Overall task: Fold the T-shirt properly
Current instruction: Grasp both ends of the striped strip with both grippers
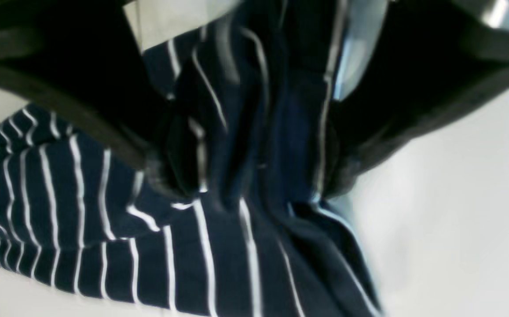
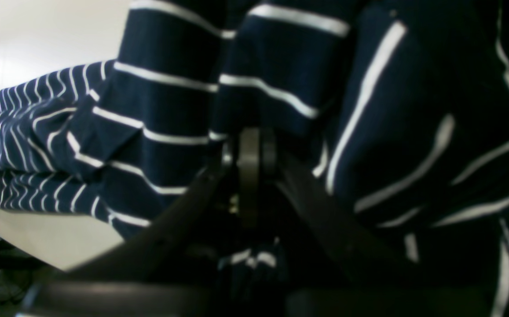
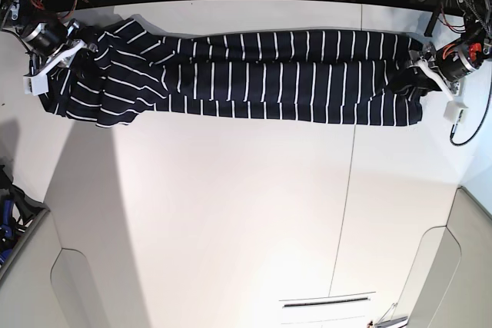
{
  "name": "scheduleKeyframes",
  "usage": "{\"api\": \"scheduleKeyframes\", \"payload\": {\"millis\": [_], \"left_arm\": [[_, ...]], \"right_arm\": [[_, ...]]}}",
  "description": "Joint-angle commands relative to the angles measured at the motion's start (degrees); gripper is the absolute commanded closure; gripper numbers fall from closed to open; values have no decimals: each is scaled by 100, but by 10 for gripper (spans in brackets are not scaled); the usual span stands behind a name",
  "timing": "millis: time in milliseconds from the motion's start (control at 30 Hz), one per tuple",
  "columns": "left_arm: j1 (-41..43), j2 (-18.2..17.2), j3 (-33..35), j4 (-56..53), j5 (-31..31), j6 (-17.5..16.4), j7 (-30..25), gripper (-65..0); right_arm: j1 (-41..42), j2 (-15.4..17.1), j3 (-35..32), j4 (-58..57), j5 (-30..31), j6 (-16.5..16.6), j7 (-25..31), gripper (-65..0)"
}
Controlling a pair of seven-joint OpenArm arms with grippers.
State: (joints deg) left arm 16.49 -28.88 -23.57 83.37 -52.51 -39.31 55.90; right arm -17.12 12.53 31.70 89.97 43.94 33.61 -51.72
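While stretched out flat: the T-shirt (image 3: 261, 74) lies along the far edge of the table (image 3: 231, 213).
Fabric: soft, dark navy knit with thin white stripes, creased and bunched at both ends.
Shape: long narrow band, wider and rumpled at the base view's left end.
Long axis: runs side to side across the base view.
Writing: none readable.
Left gripper (image 1: 254, 176): jaws partly apart, bunched cloth between them.
Right gripper (image 2: 250, 145): fingers pinched together on a fold of the shirt.
Table: smooth, white, matte.
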Motion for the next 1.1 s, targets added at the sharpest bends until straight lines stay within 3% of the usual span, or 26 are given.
{"api": "scheduleKeyframes", "payload": {"millis": [0,67,133,267,400,433,500,567,733,1067], "left_arm": [[2,-79,39,55,46,-69,131,-244],[2,-79,83,55,46,-69,129,-93],[0,-83,83,55,48,-69,83,0],[-39,-85,72,57,46,-69,85,0],[-138,-101,70,122,42,-69,81,0],[-162,-101,48,170,42,-69,72,0],[-214,-101,-17,304,46,-69,70,0],[-240,-101,-140,479,46,-69,70,0],[-328,-136,-529,883,302,-33,72,0],[-409,-717,-656,1147,562,164,92,0]], "right_arm": [[28,79,31,81,133,28,46,0],[28,81,31,81,136,28,26,0],[28,79,31,81,151,28,0,0],[31,81,31,83,275,26,-125,0],[46,83,33,98,824,33,-380,0],[46,81,33,120,988,66,-442,-44],[46,81,55,201,1281,149,-673,-191],[42,79,70,411,1416,210,-870,-247],[42,79,129,1156,1412,216,-874,-246],[44,76,243,1930,1303,197,-804,-246]]}}
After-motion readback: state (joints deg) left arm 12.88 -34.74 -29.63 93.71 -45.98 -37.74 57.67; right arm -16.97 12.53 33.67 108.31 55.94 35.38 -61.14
